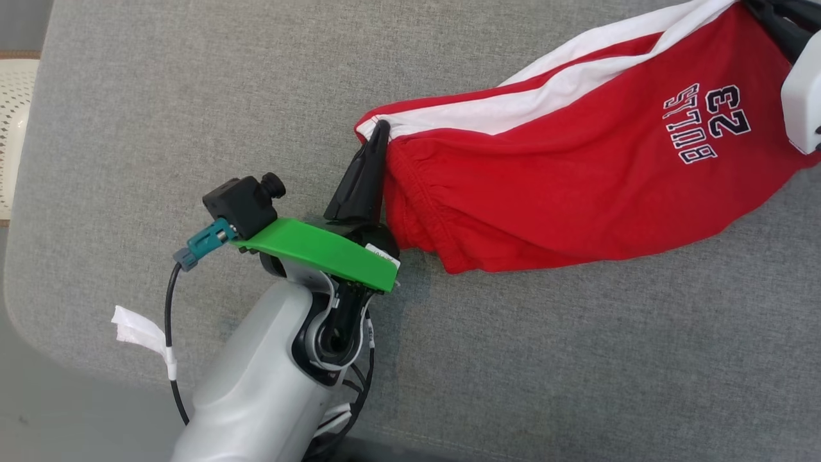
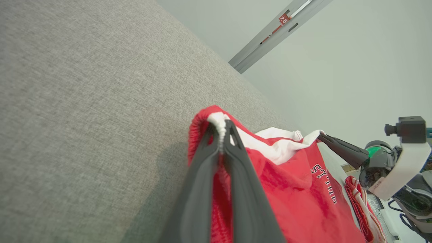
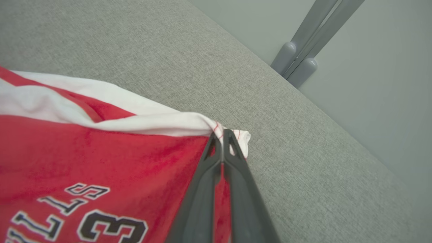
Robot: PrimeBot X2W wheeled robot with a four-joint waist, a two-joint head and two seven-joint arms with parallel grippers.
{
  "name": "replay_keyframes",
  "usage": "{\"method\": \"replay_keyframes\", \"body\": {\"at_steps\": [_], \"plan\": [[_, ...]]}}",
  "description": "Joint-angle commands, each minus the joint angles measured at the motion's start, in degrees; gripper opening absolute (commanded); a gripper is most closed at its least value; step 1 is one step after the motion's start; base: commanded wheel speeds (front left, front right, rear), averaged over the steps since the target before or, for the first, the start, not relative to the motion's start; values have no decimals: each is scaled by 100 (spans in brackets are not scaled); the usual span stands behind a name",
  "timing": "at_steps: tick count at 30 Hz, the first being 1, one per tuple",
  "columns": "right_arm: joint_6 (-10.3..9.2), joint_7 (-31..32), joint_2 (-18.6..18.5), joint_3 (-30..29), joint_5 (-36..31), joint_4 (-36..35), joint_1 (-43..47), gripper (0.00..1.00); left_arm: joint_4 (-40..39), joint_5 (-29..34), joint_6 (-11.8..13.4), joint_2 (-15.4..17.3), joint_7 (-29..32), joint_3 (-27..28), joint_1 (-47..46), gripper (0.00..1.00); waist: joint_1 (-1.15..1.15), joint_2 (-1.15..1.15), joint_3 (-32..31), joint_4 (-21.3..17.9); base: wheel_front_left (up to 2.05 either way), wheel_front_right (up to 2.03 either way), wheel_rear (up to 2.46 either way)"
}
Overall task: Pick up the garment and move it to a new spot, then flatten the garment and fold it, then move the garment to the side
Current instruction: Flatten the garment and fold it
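The garment [image 1: 577, 173] is a pair of red shorts with white side stripes and dark "BULLS 23" lettering, stretched between both grippers above the grey surface. My left gripper [image 1: 380, 131] is shut on the elastic waistband corner [image 2: 219, 126] at the garment's left end. The right gripper [image 3: 222, 135] is shut on the white hem corner at the other end, and it also shows in the left wrist view as the right gripper [image 2: 322, 136]. In the head view the right arm [image 1: 802, 96] sits at the top right edge with its fingertips hidden.
A wide grey fabric surface [image 1: 192, 128] lies under everything, with its rounded edge [image 1: 25, 321] at the lower left. A grey post [image 3: 303, 50] stands beyond the far edge. More red and white cloth [image 2: 361, 209] lies off to the side.
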Motion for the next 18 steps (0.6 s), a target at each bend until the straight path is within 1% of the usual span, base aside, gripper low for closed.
{"method": "replay_keyframes", "body": {"at_steps": [1, 7, 14, 15, 16, 17, 18], "plan": [[-11, -62, -6, 66, 20, 94, -132, 0, 14, 91, -39, -30, -35, 33, -105, 0, 0, 0, 59, 28, 0, 0, 0], [-11, -175, -8, 257, 111, 445, -399, 0, -44, 140, -104, -71, -49, 146, -87, 0, 0, 0, 103, 0, 0, 0, 0], [-11, -234, 129, 491, 201, 706, -509, 0, 156, 209, -30, -76, -48, 34, -140, 0, 0, 0, 97, -47, 0, 0, 0], [-11, -312, 145, 500, 139, 728, -546, 43, 187, 205, -16, -76, -48, 34, -146, 21, 0, 0, 91, -55, 0, 0, 0], [-11, -346, 171, 496, 118, 771, -552, 95, 213, 228, -13, -77, -47, 15, -148, 41, 0, 0, 82, -65, 0, 0, 0], [-11, -374, 204, 487, 113, 835, -541, 100, 204, 260, 0, -77, -47, 55, -150, 100, 0, 0, 71, -81, 0, 0, 0], [-11, -392, 234, 461, 110, 882, -535, 100, 211, 283, 33, -75, -47, 82, -135, 100, 0, 0, 57, -100, 0, 0, 0]]}}
